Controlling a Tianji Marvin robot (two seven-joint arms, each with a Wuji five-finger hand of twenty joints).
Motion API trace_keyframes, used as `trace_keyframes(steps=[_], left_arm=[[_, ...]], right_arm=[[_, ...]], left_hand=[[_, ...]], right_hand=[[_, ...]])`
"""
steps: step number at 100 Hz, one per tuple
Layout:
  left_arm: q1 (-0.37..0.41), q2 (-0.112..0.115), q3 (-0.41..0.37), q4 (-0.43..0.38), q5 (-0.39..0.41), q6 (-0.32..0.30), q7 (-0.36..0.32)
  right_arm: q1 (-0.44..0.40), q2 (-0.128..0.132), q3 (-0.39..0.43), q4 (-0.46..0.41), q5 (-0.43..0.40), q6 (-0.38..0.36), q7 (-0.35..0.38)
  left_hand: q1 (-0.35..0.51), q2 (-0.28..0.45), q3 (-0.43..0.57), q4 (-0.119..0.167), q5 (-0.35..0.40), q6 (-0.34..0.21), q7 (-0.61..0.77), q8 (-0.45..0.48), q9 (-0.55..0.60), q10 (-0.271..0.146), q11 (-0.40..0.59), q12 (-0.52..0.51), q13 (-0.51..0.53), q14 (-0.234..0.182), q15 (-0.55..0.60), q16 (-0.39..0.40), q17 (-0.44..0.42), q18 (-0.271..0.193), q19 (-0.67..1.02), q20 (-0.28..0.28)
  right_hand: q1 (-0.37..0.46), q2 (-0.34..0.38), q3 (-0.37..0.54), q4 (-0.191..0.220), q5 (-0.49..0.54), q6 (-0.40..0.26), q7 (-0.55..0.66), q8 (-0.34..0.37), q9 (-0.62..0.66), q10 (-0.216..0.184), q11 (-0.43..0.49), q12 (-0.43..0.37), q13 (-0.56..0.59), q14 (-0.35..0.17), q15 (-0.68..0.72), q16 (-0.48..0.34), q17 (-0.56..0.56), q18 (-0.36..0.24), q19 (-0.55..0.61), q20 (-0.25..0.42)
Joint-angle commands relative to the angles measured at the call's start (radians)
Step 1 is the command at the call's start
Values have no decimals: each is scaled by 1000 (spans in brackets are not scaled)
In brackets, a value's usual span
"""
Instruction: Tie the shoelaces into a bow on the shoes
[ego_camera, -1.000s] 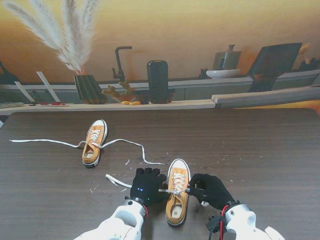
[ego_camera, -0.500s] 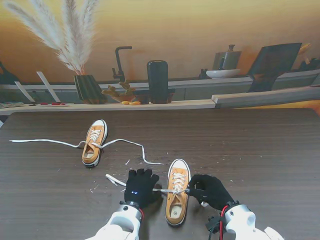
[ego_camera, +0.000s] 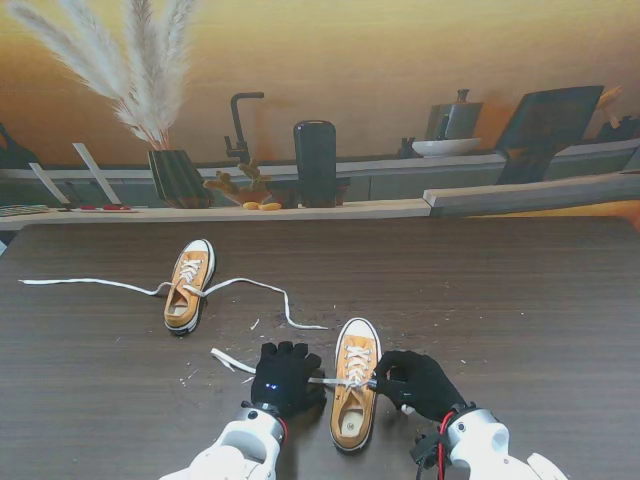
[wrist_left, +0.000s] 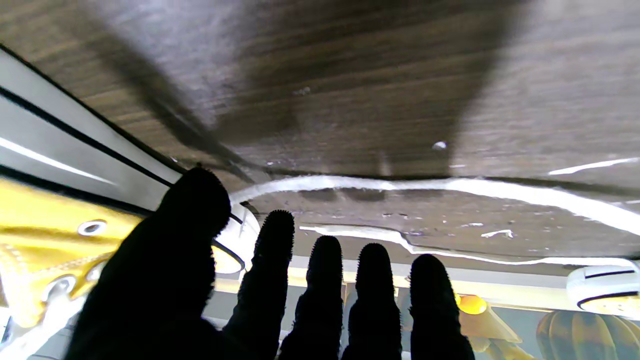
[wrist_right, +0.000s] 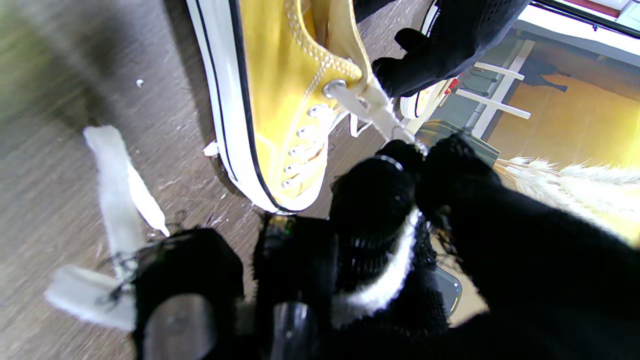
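Near the desk's (ego_camera: 520, 300) front edge, the near shoe (ego_camera: 355, 395) sat between the two hands, toe pointing away from me. The right hand (ego_camera: 420, 383) was pinched on the near shoe's lace (wrist_right: 372, 111) by thumb and forefinger just at the top eyelets. The left hand (ego_camera: 284, 375) lay just left of the shoe, fingers spread in the wrist view; whether it gripped the lace end running across to it I could not tell. No loop or bow was visible, so tying looked barely begun. The upper was mustard canvas with white rubber sole and flat white laces. Farther off toward the left edge, the far shoe (ego_camera: 188, 285) lay fully untied, its laces (ego_camera: 262, 290) trailing on the dark wood grain.
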Motion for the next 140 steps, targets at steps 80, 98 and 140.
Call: trace_keyframes(steps=[80,98,140], left_arm=[[-68,-35,42,137,-89,-128,112],[-32,-54,-13,166,-142,-231,219],[41,-125,-108,205,-331,-472,445]], right_arm=[[-5,9,11,4,-2,-19,35],[-3,9,10,4,-3,-20,38],[-5,11,6,-1,-6,-16,43]], left_hand=[[203,205,-106,-118,151,-148,261,113,106,-4,66,34,33,-1,28,12,-13,-29,-21,-56],[71,142,50,-18,85,-79,612,341,155,12,109,43,70,24,-48,-82,-8,-3,-273,-238],[-193,59,298,186,329,74,839,473,493,25,263,73,468,84,24,-139,215,127,-235,-428]], right_hand=[[25,23,-28,18,-17,-43,18,-14,-8,100,0,16,36,-153,31,35,29,21,172,12],[26,25,-28,18,-16,-42,18,-12,-7,101,1,17,36,-146,29,34,29,22,170,12],[26,24,-29,18,-16,-42,16,-12,-5,101,1,17,37,-147,32,32,28,26,160,9]])
